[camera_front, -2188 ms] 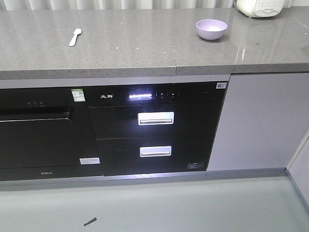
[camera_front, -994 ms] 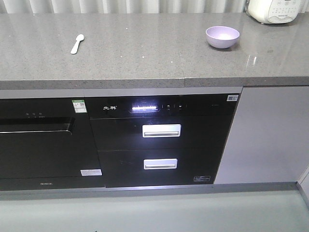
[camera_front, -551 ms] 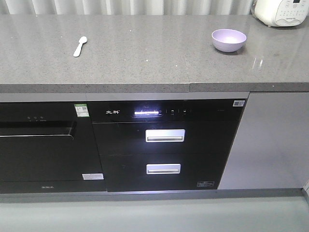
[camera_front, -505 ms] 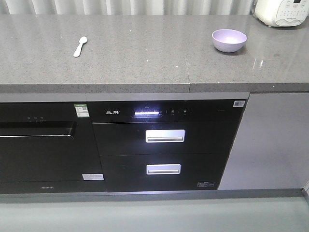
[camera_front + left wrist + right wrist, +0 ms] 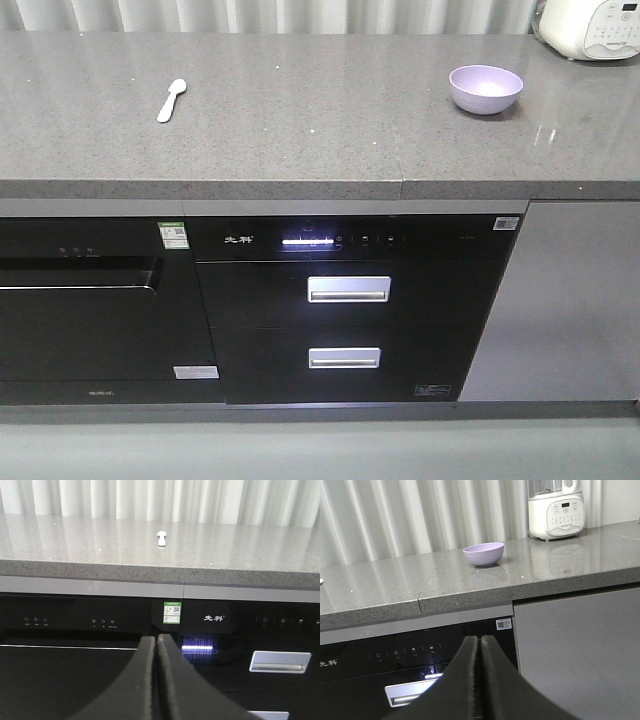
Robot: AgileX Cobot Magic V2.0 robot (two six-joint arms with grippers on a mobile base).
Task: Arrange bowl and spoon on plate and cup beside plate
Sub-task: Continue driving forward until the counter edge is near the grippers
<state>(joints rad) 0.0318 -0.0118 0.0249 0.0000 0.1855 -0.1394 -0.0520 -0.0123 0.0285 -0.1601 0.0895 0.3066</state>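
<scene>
Countertop (image 5: 300, 130) | spoon (image 5: 172, 100), bowl (image 5: 486, 89) well apart | white appliance (image 5: 592, 25) near bowl

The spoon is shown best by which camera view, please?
The front-facing view: the spoon lies whole, handle and scoop distinct. The left wrist view shows it small, end-on; the right wrist view, only a sliver at the left edge.

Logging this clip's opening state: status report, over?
Left gripper shut, right gripper shut, both empty. Bowl and spoon far apart on counter. Plate, cup not in view. No obstruction seen.
</scene>
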